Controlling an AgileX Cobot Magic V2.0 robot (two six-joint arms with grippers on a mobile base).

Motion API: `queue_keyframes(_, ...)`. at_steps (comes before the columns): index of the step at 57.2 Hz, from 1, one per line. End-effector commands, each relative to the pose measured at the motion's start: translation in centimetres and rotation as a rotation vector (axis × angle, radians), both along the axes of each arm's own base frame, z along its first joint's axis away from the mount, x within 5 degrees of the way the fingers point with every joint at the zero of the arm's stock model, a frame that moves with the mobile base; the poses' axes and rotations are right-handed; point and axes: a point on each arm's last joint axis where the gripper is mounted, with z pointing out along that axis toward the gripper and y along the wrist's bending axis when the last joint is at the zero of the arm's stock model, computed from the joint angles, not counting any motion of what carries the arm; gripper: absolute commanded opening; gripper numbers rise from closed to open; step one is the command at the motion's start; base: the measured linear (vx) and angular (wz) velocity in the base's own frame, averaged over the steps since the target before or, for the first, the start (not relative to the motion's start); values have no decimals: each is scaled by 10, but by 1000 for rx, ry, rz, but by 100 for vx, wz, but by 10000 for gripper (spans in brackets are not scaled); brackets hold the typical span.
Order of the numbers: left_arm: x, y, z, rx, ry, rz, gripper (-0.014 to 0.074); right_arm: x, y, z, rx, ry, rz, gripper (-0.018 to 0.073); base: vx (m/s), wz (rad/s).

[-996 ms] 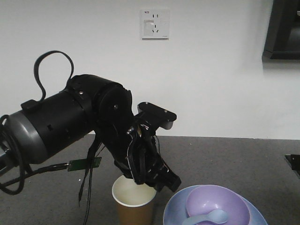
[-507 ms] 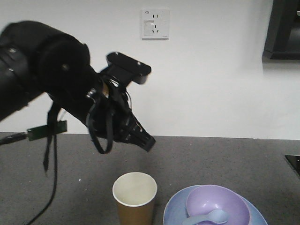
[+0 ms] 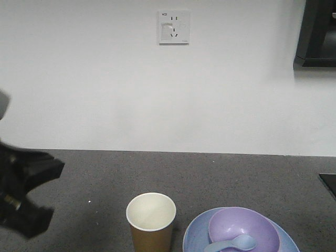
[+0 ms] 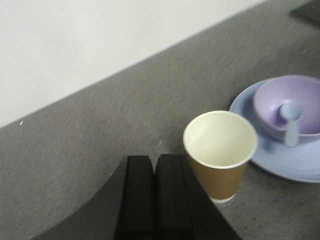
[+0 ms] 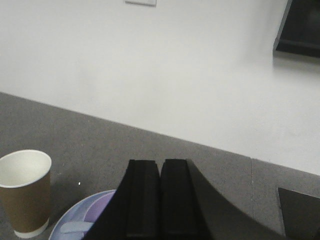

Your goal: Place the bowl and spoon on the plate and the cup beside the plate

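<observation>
The brown paper cup (image 3: 151, 220) stands upright just left of the pale blue plate (image 3: 191, 236), with nothing holding it. On the plate sits the lavender bowl (image 3: 244, 228), and the pale spoon (image 3: 233, 244) lies in the bowl with its handle over the near rim. In the left wrist view my left gripper (image 4: 155, 160) is shut and empty, left of the cup (image 4: 220, 150) and apart from it; the bowl (image 4: 270, 100), spoon (image 4: 291, 125) and plate (image 4: 300, 167) lie to the right. My right gripper (image 5: 160, 162) is shut and empty, raised short of the plate (image 5: 79, 202).
A blurred black part of my left arm (image 3: 23, 194) shows at the front view's lower left. The grey counter (image 3: 236, 173) meets a white wall with a socket (image 3: 174, 27). A dark object (image 3: 317, 31) hangs at the upper right, and a black edge (image 3: 328, 181) lies at the counter's right.
My left arm has risen off the cup and swung away to the left, almost out of the front view. The cup, plate, bowl and spoon have stayed put.
</observation>
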Motion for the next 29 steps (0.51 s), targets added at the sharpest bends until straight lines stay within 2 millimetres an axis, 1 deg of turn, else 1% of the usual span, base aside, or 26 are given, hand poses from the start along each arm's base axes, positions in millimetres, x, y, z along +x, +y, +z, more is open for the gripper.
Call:
queue_keyframes(1, -22, 12, 3, -162, -180, -48, -4, -10, -3, 1, 56, -195, -28, -11, 0, 0)
queue_keyframes(3, -28, 16, -8, -177, -183, -54, -4, -12, -4, -7, 66, -218, -38, -11, 0, 0)
queue_keyframes(6, -37, 22, -19, -191, -199, -63, -4, -15, -6, -14, 76, -253, -53, -11, 0, 0)
queue_keyframes(12, -47, 29, -31, -201, -221, -73, -3, -17, -7, -23, 83, -281, -67, -11, 0, 0)
queue_keyframes(19, -50, 32, -34, -204, -209, -68, -3, -15, -7, -31, 81, -259, -66, -11, 0, 0)
queue_keyframes(29, -50, 32, -34, -202, -207, -68, -3, -15, -6, -33, 77, -237, -60, -11, 0, 0)
